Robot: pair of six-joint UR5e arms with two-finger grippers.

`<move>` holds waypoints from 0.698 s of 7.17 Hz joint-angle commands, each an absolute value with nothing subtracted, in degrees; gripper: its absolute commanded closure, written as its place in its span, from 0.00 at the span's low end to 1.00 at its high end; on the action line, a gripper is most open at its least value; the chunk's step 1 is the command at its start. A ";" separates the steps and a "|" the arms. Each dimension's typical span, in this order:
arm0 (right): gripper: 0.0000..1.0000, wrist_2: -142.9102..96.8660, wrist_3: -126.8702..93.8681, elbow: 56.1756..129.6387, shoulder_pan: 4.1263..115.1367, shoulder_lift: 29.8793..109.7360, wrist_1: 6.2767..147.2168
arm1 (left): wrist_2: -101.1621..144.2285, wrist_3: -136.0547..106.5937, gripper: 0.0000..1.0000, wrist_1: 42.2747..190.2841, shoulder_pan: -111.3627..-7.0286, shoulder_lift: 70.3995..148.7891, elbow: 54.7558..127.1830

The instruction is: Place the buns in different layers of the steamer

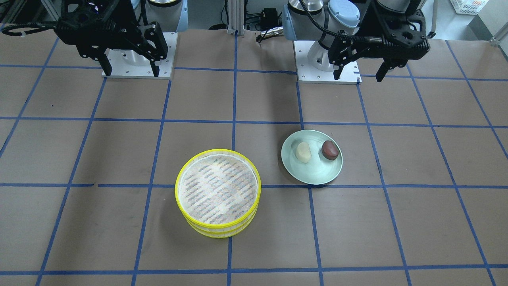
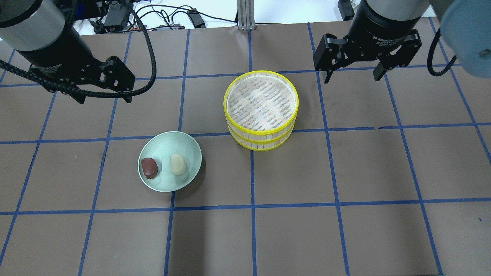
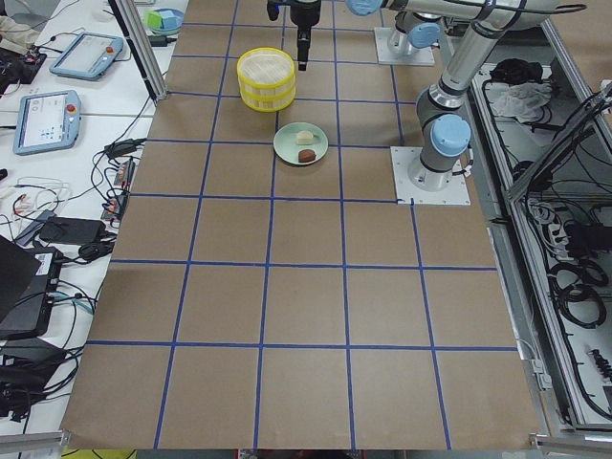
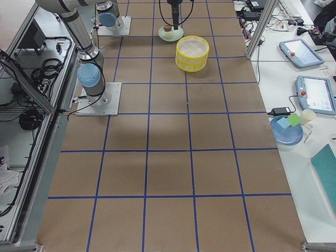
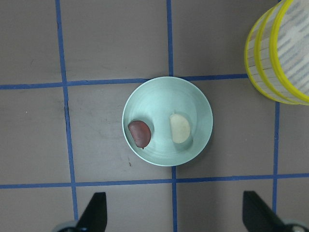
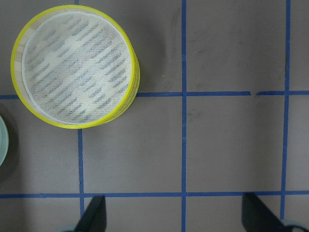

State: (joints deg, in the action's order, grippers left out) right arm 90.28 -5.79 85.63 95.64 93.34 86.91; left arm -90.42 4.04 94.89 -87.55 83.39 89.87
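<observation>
Pinching gently across the narrow width is advised: pale bun (image 2: 178, 164) and brown bun (image 2: 149, 168) look soft. Both left gripper (image 2: 104, 99) and right gripper (image 2: 351, 78) are spread, empty.

A brown paper-covered table (image 3: 306, 287) is divided into squares by blue tape lines (image 3: 287, 268) and is flanked by a white side bench (image 3: 100, 100), on which grey-and-blue handheld tablets (image 3: 43, 121) and tangled black cables (image 3: 122, 151) are laid.
</observation>
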 commanded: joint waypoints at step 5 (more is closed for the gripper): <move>0.00 90.88 -5.80 85.69 95.80 92.99 86.31 | -90.01 4.57 0.00 95.19 -87.54 83.23 89.56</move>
State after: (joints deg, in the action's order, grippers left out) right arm 90.74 -5.88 85.69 95.84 93.04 86.11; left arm -90.39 4.57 95.14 -87.54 83.42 89.83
